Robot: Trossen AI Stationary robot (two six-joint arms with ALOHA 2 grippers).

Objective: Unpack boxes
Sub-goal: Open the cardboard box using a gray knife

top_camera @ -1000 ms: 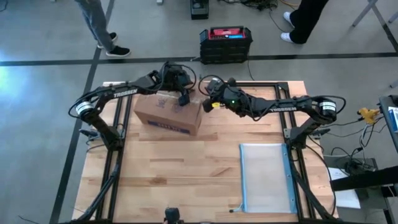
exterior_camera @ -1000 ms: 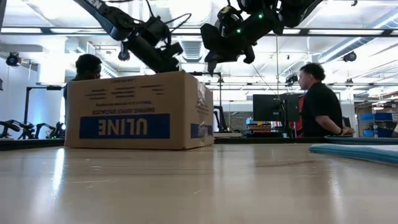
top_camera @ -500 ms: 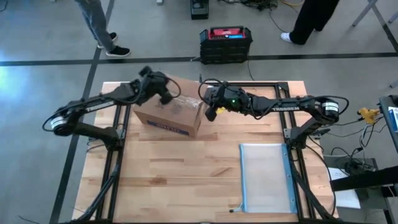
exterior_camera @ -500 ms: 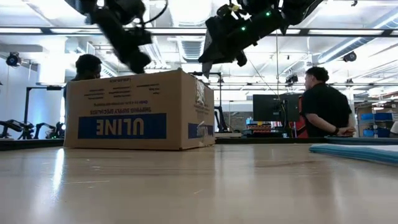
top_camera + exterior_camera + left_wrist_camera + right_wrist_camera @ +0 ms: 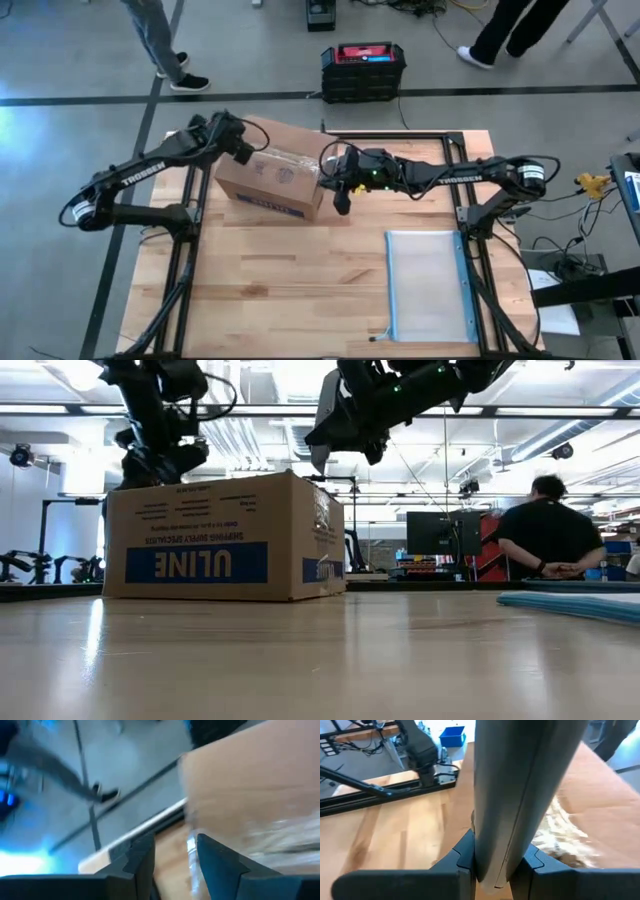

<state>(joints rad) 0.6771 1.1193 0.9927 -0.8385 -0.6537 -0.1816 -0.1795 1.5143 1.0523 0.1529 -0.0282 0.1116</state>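
At the far left part of the table we see the brown cardboard box resting on the wood, turned a little out of square with the table's edges, its clear-taped top up and its blue "ULINE" label facing the low camera upside down. The left gripper hangs over the box's far left corner, just above the top face; in the left wrist view its two dark fingers stand slightly apart with nothing between them, the box edge and a strip of clear tape showing just beyond. The right gripper sits at the box's right end, pointing mostly sideways toward it, and from the low view it hovers above the top right corner. In the right wrist view its fingers are pinching a long grey blade-like tool, whose tip reaches toward the crinkled tape on the box top. Whether the tool touches the cardboard we cannot tell. On the near right part of the table lies a clear pouch with blue edges, well apart from the box. Beyond the far edge, on the floor, stands a black crate with a red top, and a person stands in the room behind with hands clasped behind the back.
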